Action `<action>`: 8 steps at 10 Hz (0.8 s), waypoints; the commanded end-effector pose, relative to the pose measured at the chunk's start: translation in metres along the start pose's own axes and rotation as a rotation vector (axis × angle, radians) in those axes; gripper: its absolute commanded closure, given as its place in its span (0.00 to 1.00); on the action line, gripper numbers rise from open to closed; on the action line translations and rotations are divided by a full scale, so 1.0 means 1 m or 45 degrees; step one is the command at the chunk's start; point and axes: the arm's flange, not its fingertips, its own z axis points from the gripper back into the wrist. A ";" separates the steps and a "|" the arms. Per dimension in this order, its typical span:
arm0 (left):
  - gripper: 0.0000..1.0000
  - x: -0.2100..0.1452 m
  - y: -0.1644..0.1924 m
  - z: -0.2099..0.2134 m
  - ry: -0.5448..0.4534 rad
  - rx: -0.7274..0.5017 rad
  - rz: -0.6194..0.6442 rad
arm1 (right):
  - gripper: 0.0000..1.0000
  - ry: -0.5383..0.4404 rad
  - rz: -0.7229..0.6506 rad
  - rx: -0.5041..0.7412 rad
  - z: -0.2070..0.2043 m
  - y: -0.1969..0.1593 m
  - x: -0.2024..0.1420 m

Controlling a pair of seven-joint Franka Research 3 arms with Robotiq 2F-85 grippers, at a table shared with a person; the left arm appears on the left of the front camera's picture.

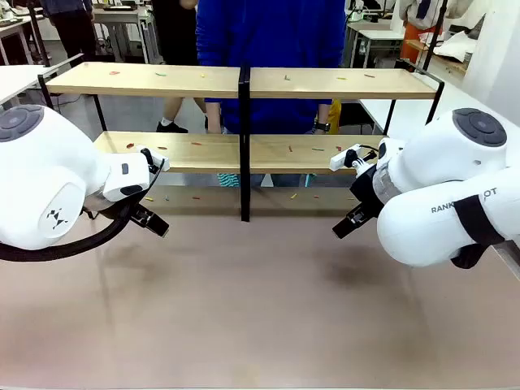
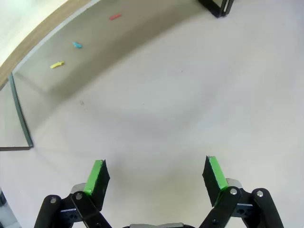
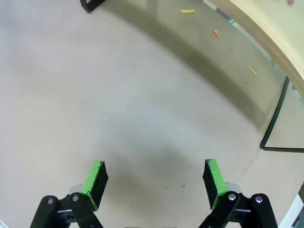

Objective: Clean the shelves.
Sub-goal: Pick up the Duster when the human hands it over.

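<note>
The shelves (image 1: pixel 162 80) stand at the far side of the table, two long light wooden boards on a thin black frame with a black centre post (image 1: pixel 244 146). Small coloured scraps (image 1: pixel 286 78) lie scattered on both boards and on the table under the lower one. My left gripper (image 2: pixel 156 176) hangs open over bare tabletop, nothing between its green pads (image 2: pixel 97 176). My right gripper (image 3: pixel 154 177) is open too, above bare table. In the front view the left gripper (image 1: pixel 153 221) and right gripper (image 1: pixel 345 226) hover in front of the lower board, apart from it.
A person in a blue top (image 1: pixel 272 32) stands behind the shelves. Coloured scraps (image 2: pixel 57 64) lie under the lower board in the left wrist view, and scraps (image 3: pixel 216 33) in the right wrist view. White tables (image 1: pixel 16 77) flank the rack.
</note>
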 end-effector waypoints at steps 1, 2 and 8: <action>0.00 0.000 0.000 0.000 -0.001 0.000 0.000 | 0.00 0.000 0.000 0.000 0.000 0.000 0.000; 0.00 0.000 0.000 0.000 -0.001 0.000 0.000 | 0.00 0.000 0.000 0.000 0.000 0.000 0.000; 0.00 0.000 0.000 0.000 -0.001 0.000 0.000 | 0.00 0.000 0.000 0.000 0.000 0.000 0.000</action>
